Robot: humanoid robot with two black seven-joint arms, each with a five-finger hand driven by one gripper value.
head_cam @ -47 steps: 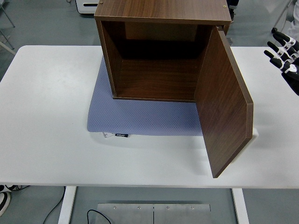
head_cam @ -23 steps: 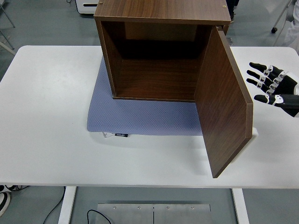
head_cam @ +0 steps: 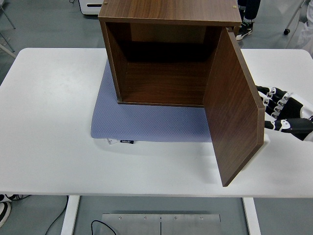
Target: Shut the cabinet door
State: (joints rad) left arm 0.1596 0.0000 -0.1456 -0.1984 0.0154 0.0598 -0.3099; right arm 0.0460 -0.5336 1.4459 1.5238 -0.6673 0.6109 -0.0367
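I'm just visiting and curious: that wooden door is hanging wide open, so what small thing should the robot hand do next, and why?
Probably push the door leftward toward the cabinet opening. The right robot hand, fingers spread, sits just behind the door's outer face, and the door stands wide open, hinged on the cabinet's right side.

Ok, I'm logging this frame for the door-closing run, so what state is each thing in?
cabinet door: wide open, swung out toward the table's near edge
cabinet: empty inside, standing on the mat
blue mat: flat under the cabinet
right robot hand: fingers spread, at the door's outer face, holding nothing
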